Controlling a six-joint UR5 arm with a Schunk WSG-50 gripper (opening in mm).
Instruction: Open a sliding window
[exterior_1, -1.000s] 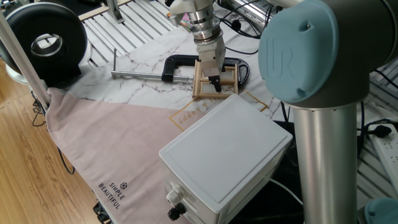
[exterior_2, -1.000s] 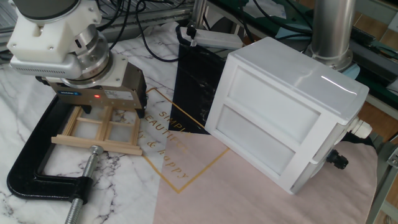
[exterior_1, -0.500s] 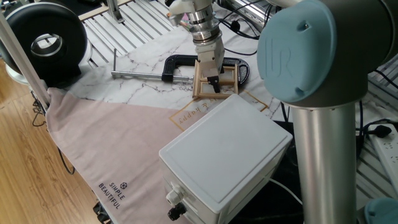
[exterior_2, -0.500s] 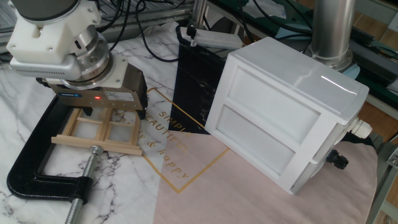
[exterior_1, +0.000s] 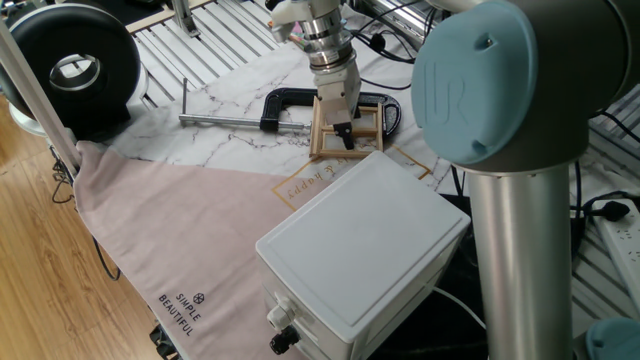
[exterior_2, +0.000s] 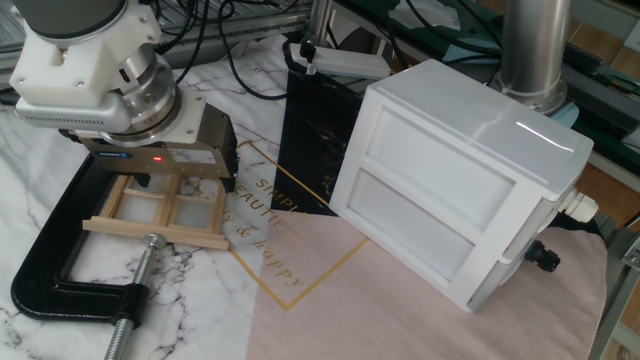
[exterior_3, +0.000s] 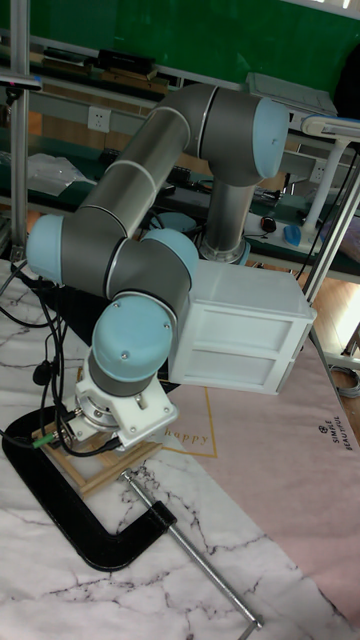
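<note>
- The sliding window (exterior_1: 346, 128) (exterior_2: 165, 212) (exterior_3: 98, 466) lies flat on the marble-patterned table (exterior_1: 230, 105) (exterior_2: 40, 330) (exterior_3: 150, 590), a light wooden frame with pale panes split by wooden bars
- A black clamp (exterior_1: 290, 100) (exterior_2: 60, 270) (exterior_3: 90, 530) wraps around the window, its long screw (exterior_1: 220, 121) (exterior_3: 205, 570) reaching out across the table; in the other fixed view the screw tip presses on the near rail of the frame
- The gripper (exterior_1: 343, 133) (exterior_2: 180, 180) comes down at a slant onto the window, over the frame's middle in one fixed view and at its far side in the other fixed view
- Its dark fingers (exterior_1: 342, 128) reach down among the bars; how wide the jaws stand, or whether they pinch a bar, cannot be told from any view
- In the tall fixed view the arm's wrist hides the fingers, and only the frame's near corner shows below it
- A large white box (exterior_1: 360, 245) (exterior_2: 455, 180) (exterior_3: 245, 335) stands beside the window on a pink cloth (exterior_1: 180, 230) (exterior_2: 400, 320) (exterior_3: 290, 450), apart from the frame
- A black round device (exterior_1: 75, 65) sits at the far table corner, well apart from the window
</note>
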